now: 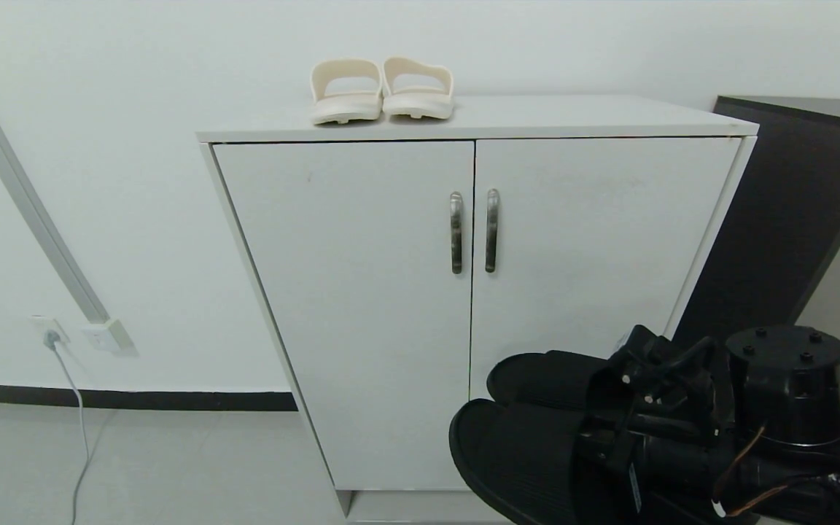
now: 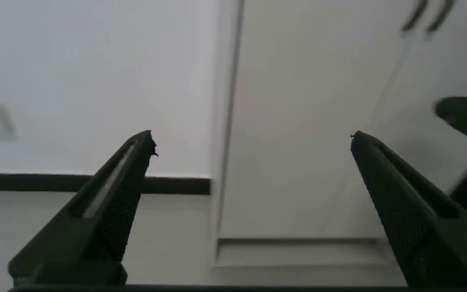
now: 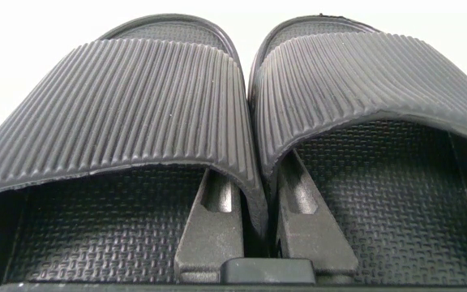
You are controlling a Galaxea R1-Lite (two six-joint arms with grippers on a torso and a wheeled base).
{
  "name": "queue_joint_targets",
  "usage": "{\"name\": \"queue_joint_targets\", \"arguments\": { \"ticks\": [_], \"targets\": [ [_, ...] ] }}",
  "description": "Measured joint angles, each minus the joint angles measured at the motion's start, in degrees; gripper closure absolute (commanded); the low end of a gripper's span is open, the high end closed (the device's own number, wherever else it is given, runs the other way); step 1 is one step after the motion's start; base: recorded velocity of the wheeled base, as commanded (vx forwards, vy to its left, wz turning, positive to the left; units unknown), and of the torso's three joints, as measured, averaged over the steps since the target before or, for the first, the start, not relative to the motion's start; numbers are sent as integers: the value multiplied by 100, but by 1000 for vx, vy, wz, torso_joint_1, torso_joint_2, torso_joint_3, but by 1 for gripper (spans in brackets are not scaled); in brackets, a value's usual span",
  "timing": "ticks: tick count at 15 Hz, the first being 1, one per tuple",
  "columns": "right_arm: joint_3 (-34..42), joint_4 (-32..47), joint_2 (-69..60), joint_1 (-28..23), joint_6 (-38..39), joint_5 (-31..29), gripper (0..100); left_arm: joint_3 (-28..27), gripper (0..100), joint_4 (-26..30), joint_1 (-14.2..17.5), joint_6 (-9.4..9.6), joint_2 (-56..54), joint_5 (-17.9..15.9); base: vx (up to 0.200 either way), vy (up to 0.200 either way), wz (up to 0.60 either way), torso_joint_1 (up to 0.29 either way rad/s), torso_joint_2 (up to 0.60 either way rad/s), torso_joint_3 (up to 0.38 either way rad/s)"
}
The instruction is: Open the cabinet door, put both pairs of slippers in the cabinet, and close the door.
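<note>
White wall [image 1: 135, 182] backs a white two-door cabinet [image 1: 595, 117], with a black skirting strip [image 1: 121, 399] along the floor line. Both doors, left door [image 1: 351, 313] and right door [image 1: 595, 248], are closed, and their metal handles [image 1: 456, 233] stand side by side at the middle seam.

Low in front of the right door, the right pincer [image 3: 254, 203] holds the pair of black ribbed slippers [image 1: 526, 456]. Its two fingers [image 3: 209, 227] are pushed in under the straps, one in each slipper, squeezing the inner walls together between them. The toes point away from the pincer toward the cabinet.

Well above this pincer and off to its left, the pair of cream slippers [image 1: 347, 102] sits on the cabinet top, touching each other.

The left pincer [image 2: 251, 138] is spread wide with nothing between its fingers; ahead of it lie the cabinet's lower left corner and the wall.

Far left of both pincers, a wall socket [image 1: 48, 332] has a grey cable [image 1: 81, 430] running down from it. Beyond the right pincer a dark panel [image 1: 777, 240] stands against the cabinet's right side.
</note>
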Motion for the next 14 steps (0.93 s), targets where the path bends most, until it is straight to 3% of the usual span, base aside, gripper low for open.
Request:
{"name": "queue_joint_targets", "arguments": {
  "ticks": [4, 7, 12, 14],
  "targets": [
    [27, 0, 0, 11, -2, -15, 100, -656, 0, -180, -73, -77, 1463, -1404, 0, 0, 0, 0, 0, 0],
    [33, -1, 5, 11, 5, 21, 100, -962, 0, -874, -178, -39, 2669, -2174, 0, 0, 0, 0, 0, 0],
    [52, -1, 24, 26, 5, 24, 100, -1153, 0, -2758, -1035, -68, 4609, -2394, 0, 0, 0, 0, 0, 0],
    [61, -12, 21, 33, 5, 27, 100, -1387, 0, -3096, -1386, -83, 5261, -2386, 0, 0, 0, 0, 0, 0]
  ]
}}
